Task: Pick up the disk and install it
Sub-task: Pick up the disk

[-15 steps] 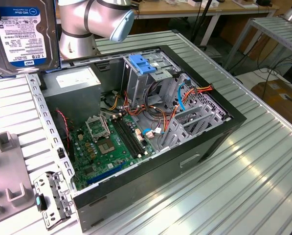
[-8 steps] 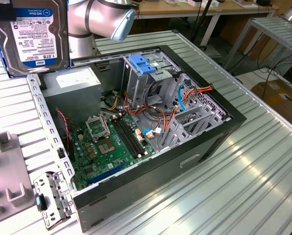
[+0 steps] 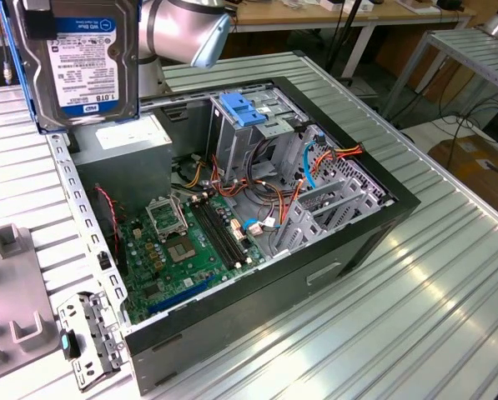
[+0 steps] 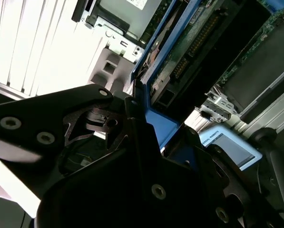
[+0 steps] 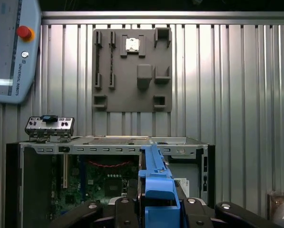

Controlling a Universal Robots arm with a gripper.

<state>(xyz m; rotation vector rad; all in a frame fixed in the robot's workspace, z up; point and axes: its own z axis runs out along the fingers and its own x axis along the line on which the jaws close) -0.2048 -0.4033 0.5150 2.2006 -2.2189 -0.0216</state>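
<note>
The disk [image 3: 86,62] hangs high above the open computer case [image 3: 374,217], at the exterior view's upper left, over the grey power supply box [image 3: 119,146]. Its white label with a blue band faces the camera, and blue rails run along its sides. My gripper [image 5: 156,211] is shut on the disk from above. In the first wrist view the disk's blue rail [image 5: 153,173] runs straight out from between the fingers, over the case's edge. In the second wrist view the disk [image 4: 189,42] shows edge-on with its circuit-board side up, and the dark fingers [image 4: 132,114] clamp its near end.
Inside the case stand a metal drive cage with a blue latch [image 3: 244,112], a green motherboard [image 3: 190,246] and orange cables [image 3: 232,187]. A grey fixture plate [image 5: 132,69] and a small metal bracket [image 3: 86,337] lie on the ribbed metal table beside the case. A pendant [image 5: 8,47] lies nearby.
</note>
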